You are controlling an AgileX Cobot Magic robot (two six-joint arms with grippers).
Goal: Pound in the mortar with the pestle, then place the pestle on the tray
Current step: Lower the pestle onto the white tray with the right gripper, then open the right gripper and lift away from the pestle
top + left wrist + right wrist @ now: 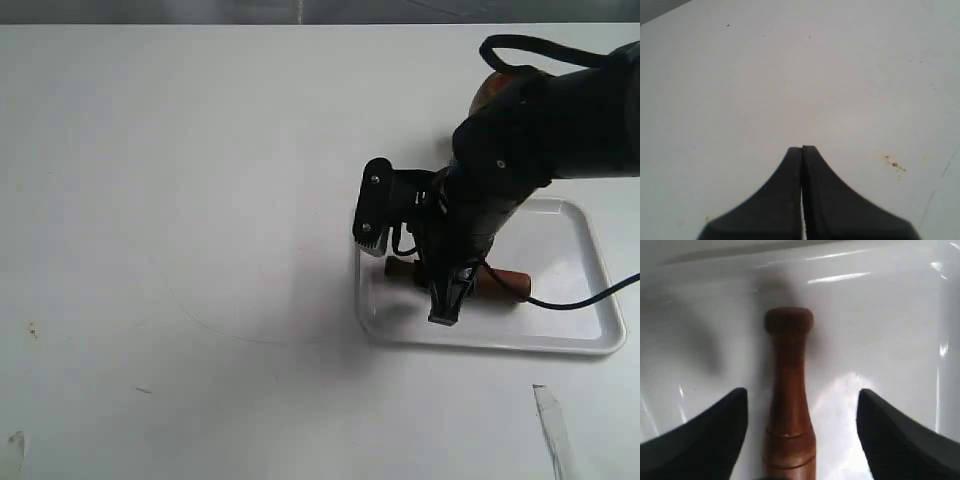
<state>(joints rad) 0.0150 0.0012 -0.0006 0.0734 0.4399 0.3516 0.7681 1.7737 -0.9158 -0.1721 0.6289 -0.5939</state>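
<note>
Right hand [802, 392] spread wide astride the pestle [501, 283], which lies flat in the tray [585, 262], clear of both fingers [705, 435]; a skewed lift could clip it and roll it against the rim.

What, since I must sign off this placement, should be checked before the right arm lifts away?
1. pestle lying flat inside the tray: ok.
2. right tool open, with a gap to the pestle on both sides: ok.
3. Pestle ends within the tray's rim: ok.
4. mortar upright and clear of the lift path: cannot tell, as it is mostly hidden behind the arm.
5. left tool shut, over bare table: ok.
</note>
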